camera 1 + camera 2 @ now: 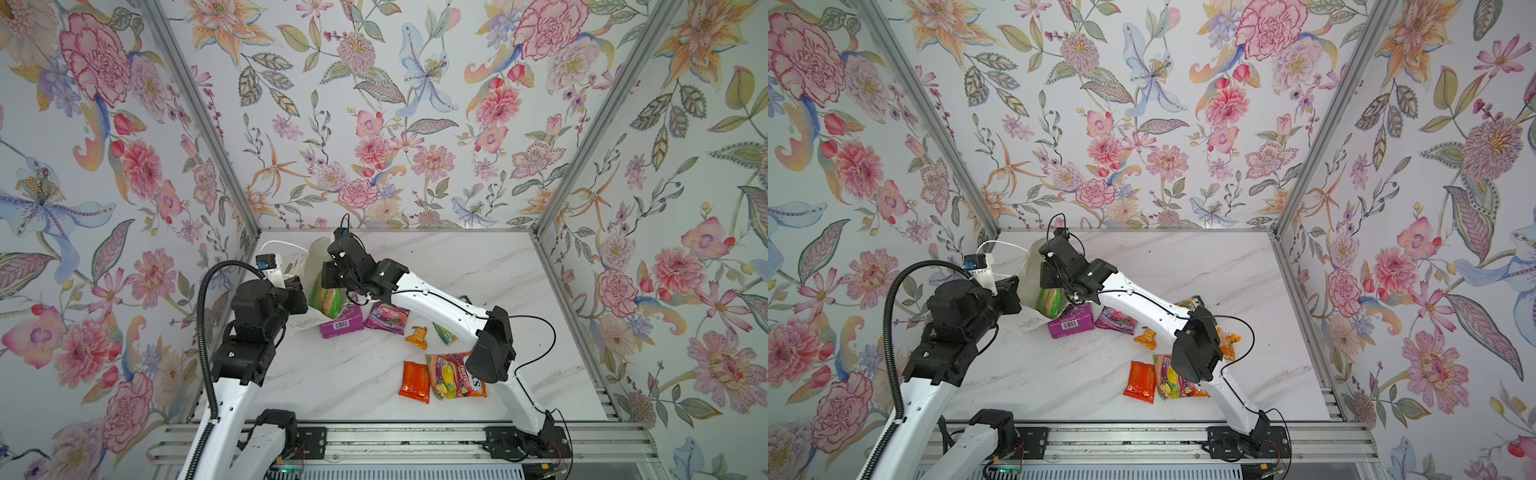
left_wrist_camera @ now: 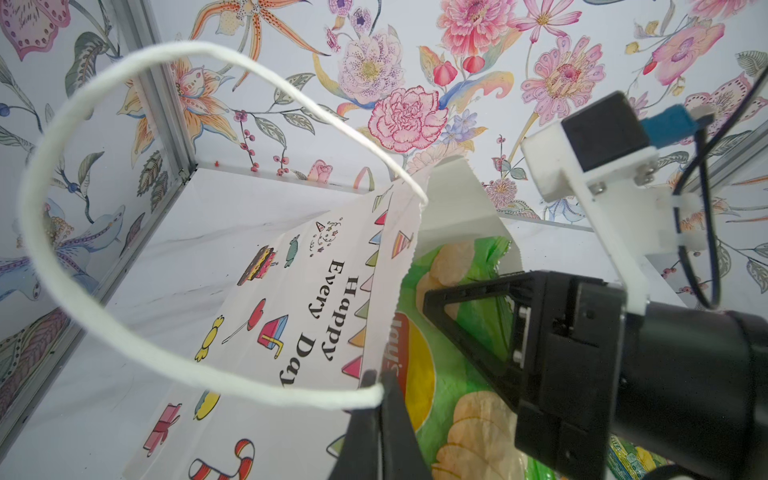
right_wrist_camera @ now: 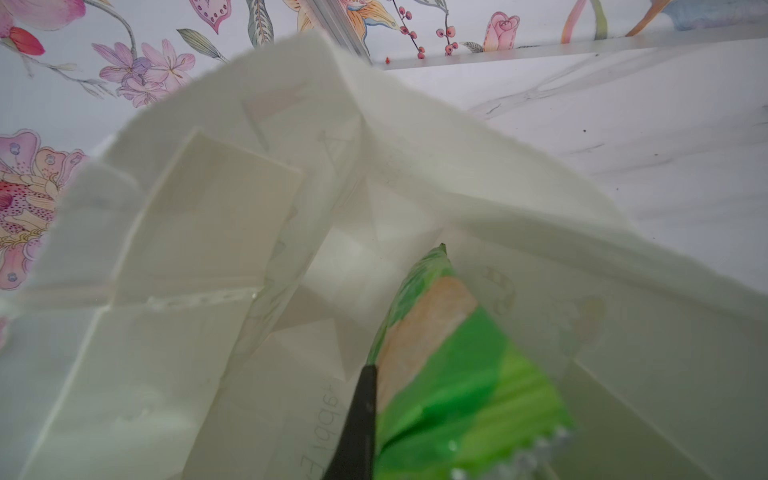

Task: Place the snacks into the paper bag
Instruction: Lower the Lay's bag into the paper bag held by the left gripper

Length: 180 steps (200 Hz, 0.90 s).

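Behind seven snacks (image 1: pixel 341 327), left end effector (image 2: pixel 376 386) pinching paper bag (image 2: pixel 299 299), right end effector (image 3: pixel 372 372) gripping chips bag (image 3: pixel 457 374)

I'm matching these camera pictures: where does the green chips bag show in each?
In a top view: green chips bag left of centre, at the paper bag's mouth.
In a top view: likewise.
Left wrist: seen in the bag's mouth, beside "Happy Every Day".
Right wrist: close up, partly inside the bag.
Shared landmark: the paper bag.
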Available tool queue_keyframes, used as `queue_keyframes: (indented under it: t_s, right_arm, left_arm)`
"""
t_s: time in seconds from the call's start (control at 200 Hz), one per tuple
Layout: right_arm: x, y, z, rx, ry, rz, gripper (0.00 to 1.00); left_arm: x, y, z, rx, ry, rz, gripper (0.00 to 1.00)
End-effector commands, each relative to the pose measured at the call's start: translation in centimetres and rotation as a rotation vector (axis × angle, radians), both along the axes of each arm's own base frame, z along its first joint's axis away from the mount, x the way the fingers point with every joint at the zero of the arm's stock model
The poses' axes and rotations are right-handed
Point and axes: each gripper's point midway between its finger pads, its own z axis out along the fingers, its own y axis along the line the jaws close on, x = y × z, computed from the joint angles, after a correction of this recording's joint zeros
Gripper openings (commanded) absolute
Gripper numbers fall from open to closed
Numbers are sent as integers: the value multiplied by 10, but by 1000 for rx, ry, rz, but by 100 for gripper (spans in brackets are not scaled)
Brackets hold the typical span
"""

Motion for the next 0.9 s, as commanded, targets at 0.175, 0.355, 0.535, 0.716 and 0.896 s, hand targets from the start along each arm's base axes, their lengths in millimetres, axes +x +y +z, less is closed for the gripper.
queue_keyframes:
  t_s: [0.175, 0.355, 0.535, 0.716, 0.896]
  right_arm:
    - [13, 11, -6, -13, -40, -11, 0]
    - [24, 16, -5, -7, -65, -18, 0]
    - [26, 19, -2, -1, -80, -4, 25]
    - [14, 14, 34, 46, -100, 30, 50]
    - [-7, 1, 79, 78, -149, 73, 67]
  left_arm:
    - [-4, -14, 11, -13, -54, -80, 0]
    - [-5, -12, 12, -12, -60, -69, 0]
    - [-4, -7, 10, -7, -49, -39, 0]
    - [-2, 1, 6, 7, -30, 11, 0]
    - [4, 1, 0, -22, 21, 30, 0]
